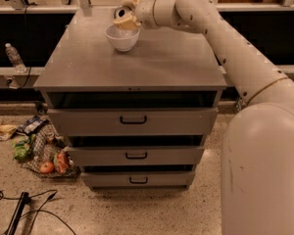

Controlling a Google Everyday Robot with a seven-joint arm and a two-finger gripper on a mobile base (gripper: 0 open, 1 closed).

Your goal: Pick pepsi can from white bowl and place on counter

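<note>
The white bowl stands on the far part of the grey counter, left of its middle. My gripper hangs just above the bowl's far rim and is shut on the pepsi can. The can is dark with a silver top, tilted, and clear of the bowl. My arm reaches in from the right across the counter's far right corner. The fingers hide the can's lower part.
The cabinet has three black-handled drawers below the counter. A clear water bottle stands on a ledge to the left. A wire basket of produce and cables lie on the floor at the left.
</note>
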